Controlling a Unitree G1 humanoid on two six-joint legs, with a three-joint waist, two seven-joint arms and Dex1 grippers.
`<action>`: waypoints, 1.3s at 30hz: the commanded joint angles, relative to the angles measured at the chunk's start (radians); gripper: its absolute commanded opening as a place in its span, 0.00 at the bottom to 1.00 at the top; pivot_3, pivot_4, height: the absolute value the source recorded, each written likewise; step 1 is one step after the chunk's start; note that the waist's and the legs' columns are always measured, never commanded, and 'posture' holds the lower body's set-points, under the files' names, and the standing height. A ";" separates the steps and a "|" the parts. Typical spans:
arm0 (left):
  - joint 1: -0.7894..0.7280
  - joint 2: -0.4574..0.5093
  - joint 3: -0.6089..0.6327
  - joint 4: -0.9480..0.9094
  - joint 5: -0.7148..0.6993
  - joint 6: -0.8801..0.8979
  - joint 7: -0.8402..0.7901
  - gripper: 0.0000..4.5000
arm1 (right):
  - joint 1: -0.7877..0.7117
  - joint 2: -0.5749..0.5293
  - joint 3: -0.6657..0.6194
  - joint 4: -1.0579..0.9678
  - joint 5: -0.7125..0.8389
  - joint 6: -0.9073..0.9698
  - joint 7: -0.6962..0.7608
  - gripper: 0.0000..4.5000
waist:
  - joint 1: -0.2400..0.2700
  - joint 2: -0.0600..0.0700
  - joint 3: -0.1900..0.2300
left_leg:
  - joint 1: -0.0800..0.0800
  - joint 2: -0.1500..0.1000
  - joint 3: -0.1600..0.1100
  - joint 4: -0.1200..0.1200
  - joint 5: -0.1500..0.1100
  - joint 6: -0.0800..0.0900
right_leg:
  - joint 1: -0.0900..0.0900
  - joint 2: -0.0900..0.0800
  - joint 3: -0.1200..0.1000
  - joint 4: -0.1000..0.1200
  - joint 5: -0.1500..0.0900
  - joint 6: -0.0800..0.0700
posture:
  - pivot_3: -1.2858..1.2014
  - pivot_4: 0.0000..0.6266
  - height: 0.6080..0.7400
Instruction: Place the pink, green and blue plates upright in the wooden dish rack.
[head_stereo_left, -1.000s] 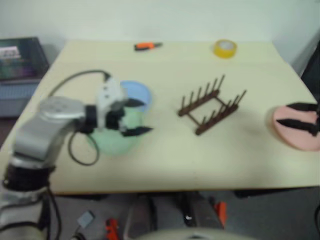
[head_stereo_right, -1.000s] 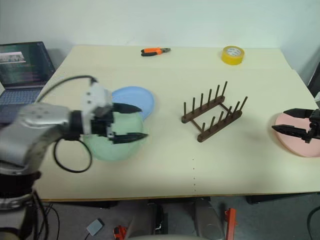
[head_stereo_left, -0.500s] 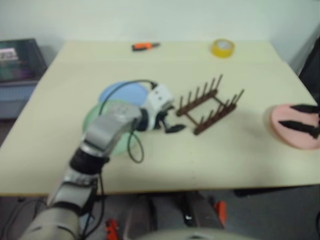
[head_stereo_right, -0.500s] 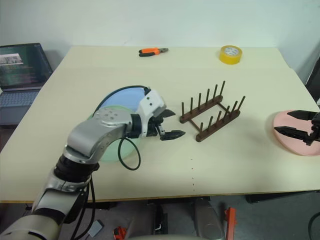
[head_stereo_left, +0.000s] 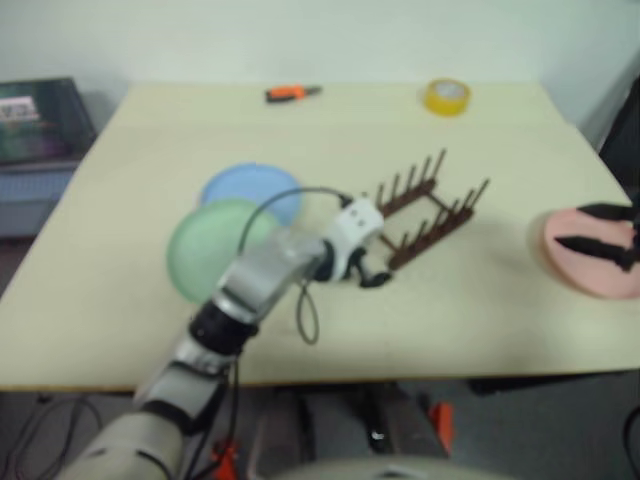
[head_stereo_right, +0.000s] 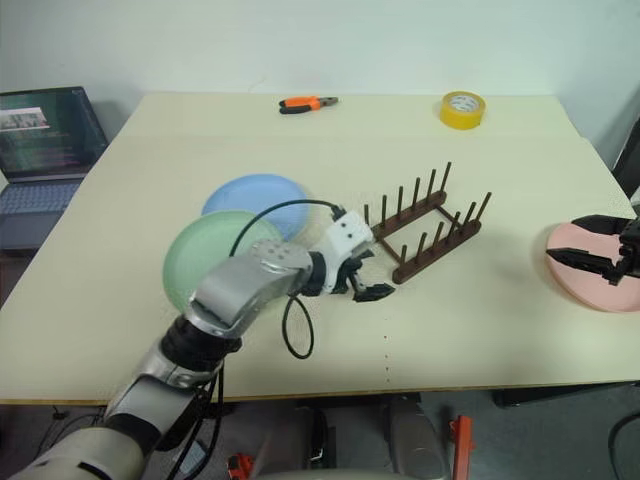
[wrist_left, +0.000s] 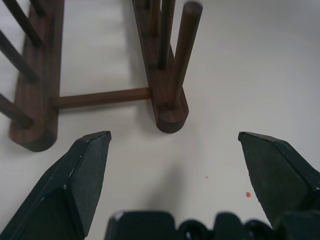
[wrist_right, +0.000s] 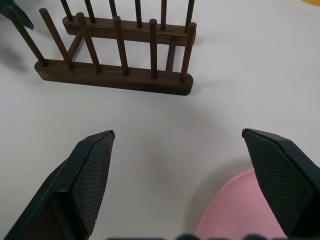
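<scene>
Left gripper: the left gripper (head_stereo_right: 366, 284) hangs low over the table (head_stereo_right: 480, 330) with its two black fingers (wrist_left: 82, 165) spread wide and nothing between them, its tips just short of the near-left end of the wooden dish rack (head_stereo_right: 427, 236).

Left wrist view: the end peg of the nearer rail stands ahead of the spread fingers, the bare table surface beneath them; no finger touches the wood.

Right gripper: the right gripper (head_stereo_right: 598, 250) sits at the table's right edge, fingers (wrist_right: 90, 170) apart and empty, poised above the pink plate (head_stereo_right: 590, 272); whether a fingertip touches the plate cannot be told.

Wooden dish rack: dark brown, two low rails joined by a crossbar, rows of thin upright pegs, set at a slant right of the table's centre. No plate stands in it.

Pink plate: lies flat at the far right of the table, partly out of view, well apart from the rack.

Green plate (head_stereo_right: 205, 262): lies tilted on the left half of the table, beside the left forearm, which crosses its near-right rim.

Blue plate (head_stereo_right: 255, 194): flat, just behind the green plate; their rims overlap, the green one on top.

Cable (head_stereo_right: 290, 330): a black loop hangs from the left wrist over the table.

Far edge: an orange-handled tool (head_stereo_right: 308, 102) and a roll of yellow tape (head_stereo_right: 461, 109) lie near the back of the table.

Beyond the table: an open laptop (head_stereo_right: 45, 135) sits to the left.
</scene>
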 joint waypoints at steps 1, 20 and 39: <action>-0.034 -0.052 -0.006 0.058 0.034 -0.034 0.030 1.00 | -0.028 -0.007 0.005 0.039 -0.012 -0.042 0.038 0.99 | 0.000 0.000 0.000 | 0.000 0.000 0.000 0.000 0.000 0.000 | 0.000 0.000 0.000 0.000 0.000 0.000 | 0.52 0.24 1.00; -0.073 -0.233 -0.049 0.422 0.213 -0.341 0.075 0.80 | 0.118 0.023 -0.031 -0.248 0.044 0.106 -0.015 1.00 | 0.002 0.001 0.000 | 0.000 -0.002 -0.002 0.000 0.000 0.000 | 0.001 -0.001 0.000 0.000 0.000 0.001 | 0.52 0.24 1.00; -0.083 -0.122 -0.027 0.458 0.231 -0.494 -0.194 0.23 | 0.311 0.046 -0.181 -0.553 0.136 0.282 -0.168 1.00 | -0.003 0.001 0.000 | 0.000 -0.003 -0.007 -0.001 0.000 0.000 | 0.003 -0.001 -0.003 -0.002 0.000 0.000 | 0.52 0.24 1.00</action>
